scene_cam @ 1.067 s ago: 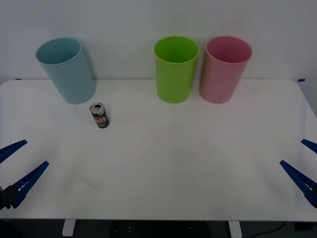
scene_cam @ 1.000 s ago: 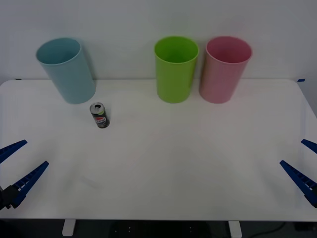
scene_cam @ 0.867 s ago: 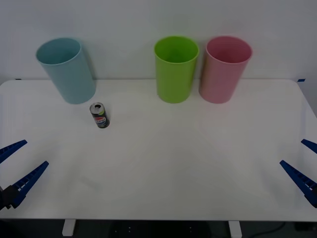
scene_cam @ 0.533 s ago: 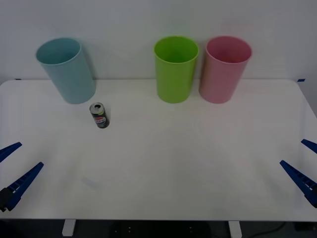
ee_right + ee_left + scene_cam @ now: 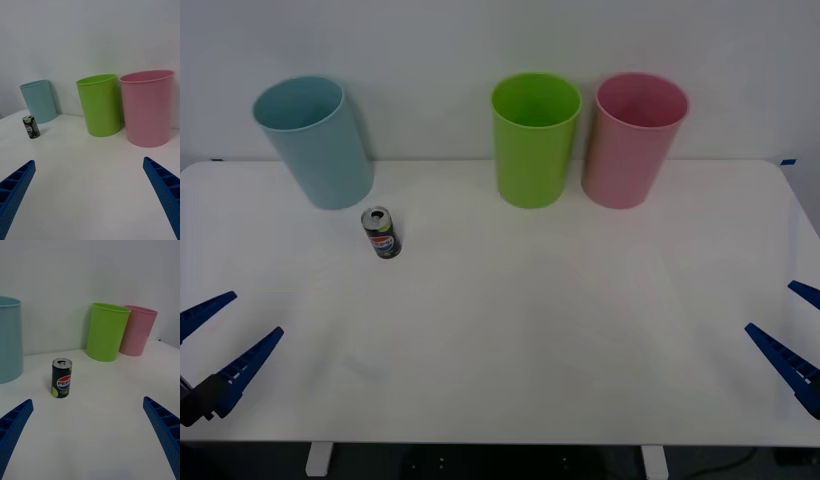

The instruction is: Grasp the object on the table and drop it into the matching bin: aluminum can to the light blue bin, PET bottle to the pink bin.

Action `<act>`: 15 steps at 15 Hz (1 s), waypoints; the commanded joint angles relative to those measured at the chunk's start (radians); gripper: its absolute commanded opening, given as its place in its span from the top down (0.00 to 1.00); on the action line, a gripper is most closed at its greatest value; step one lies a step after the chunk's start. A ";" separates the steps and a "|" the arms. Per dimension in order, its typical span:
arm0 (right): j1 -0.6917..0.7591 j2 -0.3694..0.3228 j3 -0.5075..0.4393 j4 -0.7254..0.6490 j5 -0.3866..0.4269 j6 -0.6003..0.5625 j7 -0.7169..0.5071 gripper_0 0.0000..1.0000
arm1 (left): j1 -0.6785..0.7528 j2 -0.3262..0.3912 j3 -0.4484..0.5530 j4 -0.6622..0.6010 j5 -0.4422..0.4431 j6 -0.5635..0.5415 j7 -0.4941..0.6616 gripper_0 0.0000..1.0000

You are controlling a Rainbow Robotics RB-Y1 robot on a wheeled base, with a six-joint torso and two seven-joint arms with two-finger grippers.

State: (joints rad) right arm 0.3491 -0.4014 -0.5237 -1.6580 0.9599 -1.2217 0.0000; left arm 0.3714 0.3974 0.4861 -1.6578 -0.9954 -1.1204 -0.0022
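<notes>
my left gripper (image 5: 218, 340), two blue ribbed fingers (image 5: 13, 426) spread wide and holding nothing, hovers over the near left corner of the large white rectangular table (image 5: 510, 330). my right gripper (image 5: 798, 335), likewise spread apart and empty, sits over the near right edge.

in front of the left gripper stands one small short dark aluminum can (image 5: 381, 232): black sides with lime green patches near the base, a round red, white and blue label, and a silver top with a pull tab. it is upright on the table, left of centre, untouched and well apart from both grippers. from the left wrist i see its label facing me (image 5: 62, 383).

i count three tall, slightly tapered plastic bins along the far edge. the light blue bin (image 5: 314, 142) stands far left, just behind the can and near it but not touching. the lime green bin (image 5: 534, 138) and the pink bin (image 5: 634, 138) stand just beside each other right of centre. i count two grippers, one can, three bins.
</notes>
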 commanded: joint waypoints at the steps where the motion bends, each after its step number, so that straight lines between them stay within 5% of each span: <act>1: 0.000 0.000 0.000 0.000 0.000 0.000 0.000 0.00 | -0.014 0.000 -0.047 0.001 -0.022 0.091 -0.006 0.00; 5: 0.000 0.000 0.000 0.000 0.000 0.000 0.000 0.00 | -0.032 0.000 -0.106 0.013 -0.052 0.192 -0.021 0.00; 15: 0.000 0.000 0.000 0.000 0.000 0.000 0.000 0.00 | -0.239 0.000 -0.162 0.352 -0.048 0.208 -0.256 0.00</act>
State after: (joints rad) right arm 0.3491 -0.4014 -0.5236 -1.6580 0.9599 -1.2217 -0.0001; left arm 0.1493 0.3973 0.3289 -1.3290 -1.0446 -0.9172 -0.2547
